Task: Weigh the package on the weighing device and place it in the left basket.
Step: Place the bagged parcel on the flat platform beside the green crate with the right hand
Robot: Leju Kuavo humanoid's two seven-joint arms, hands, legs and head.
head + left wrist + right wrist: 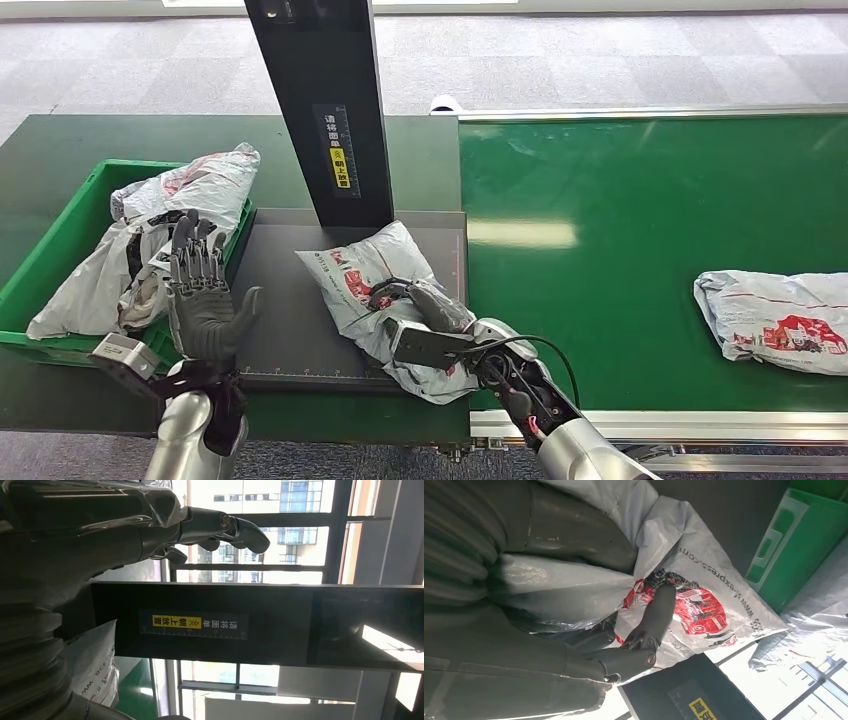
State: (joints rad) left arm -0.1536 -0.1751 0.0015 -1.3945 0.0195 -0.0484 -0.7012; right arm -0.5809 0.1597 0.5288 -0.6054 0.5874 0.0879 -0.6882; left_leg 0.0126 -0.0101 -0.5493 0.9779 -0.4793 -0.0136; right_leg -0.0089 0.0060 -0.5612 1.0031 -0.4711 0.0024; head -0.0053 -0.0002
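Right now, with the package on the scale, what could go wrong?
1. The right hand grips only loose plastic of the package; it may slip or sag when lifted.
2. The package hangs over the scale platform's front edge, so it could slide off if released.
3. The green basket already holds piled packages up to its rim, and the open left hand stands in the path.

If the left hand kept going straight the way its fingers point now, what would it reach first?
Probably the packages piled in the green basket. The open left hand stands upright at the basket's near right corner, fingers aimed up and away over them. Depth is unclear; it might pass above them.
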